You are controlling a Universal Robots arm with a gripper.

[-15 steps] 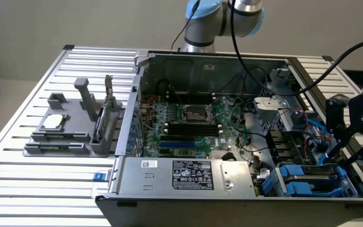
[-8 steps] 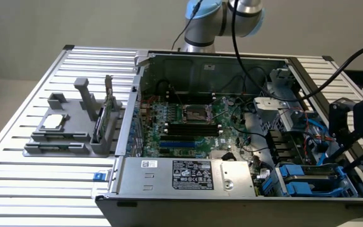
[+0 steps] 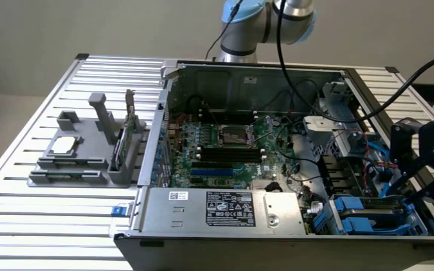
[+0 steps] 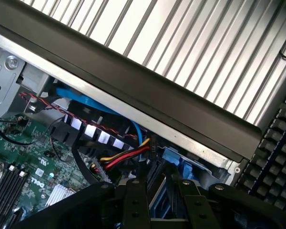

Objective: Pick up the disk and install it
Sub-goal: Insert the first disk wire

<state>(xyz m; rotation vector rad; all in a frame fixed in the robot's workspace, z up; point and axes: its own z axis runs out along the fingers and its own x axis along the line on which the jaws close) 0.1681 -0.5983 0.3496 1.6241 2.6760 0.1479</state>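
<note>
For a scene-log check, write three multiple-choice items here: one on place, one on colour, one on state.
1. The grey holder stands: A at the exterior view's left of the computer case; B inside it; C at its right.
2. The plastic frames in the case are: A red; B blue; C green.
3. The case is: A closed; B open; C upside down.
Answers: 1 A, it sits on the table beside the case; 2 B, plainly blue; 3 B, the circuit board lies exposed.
</note>
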